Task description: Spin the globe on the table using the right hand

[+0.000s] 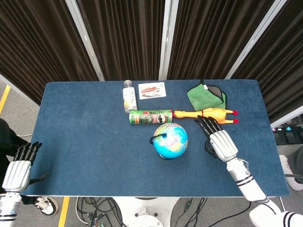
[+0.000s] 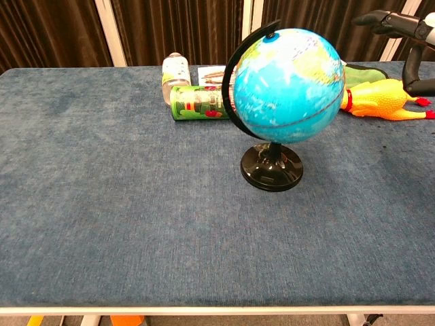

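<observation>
The globe [image 1: 170, 140] stands on its black base [image 2: 271, 168] near the middle of the blue table [image 1: 85, 137]; in the chest view the globe [image 2: 287, 76] looks blurred, mostly blue ocean facing me. My right hand [image 1: 218, 139] hovers to the right of the globe, fingers spread and apart from it, holding nothing. The chest view catches only the fingers [image 2: 391, 20] at the top right corner. My left hand [image 1: 20, 165] hangs open off the table's left front corner.
Behind the globe lie a green can [image 1: 150, 116] on its side, a rubber chicken [image 1: 208, 114], a small bottle [image 1: 128, 96], a card [image 1: 152, 90] and a green cloth [image 1: 207, 96]. The right hand is close to the chicken.
</observation>
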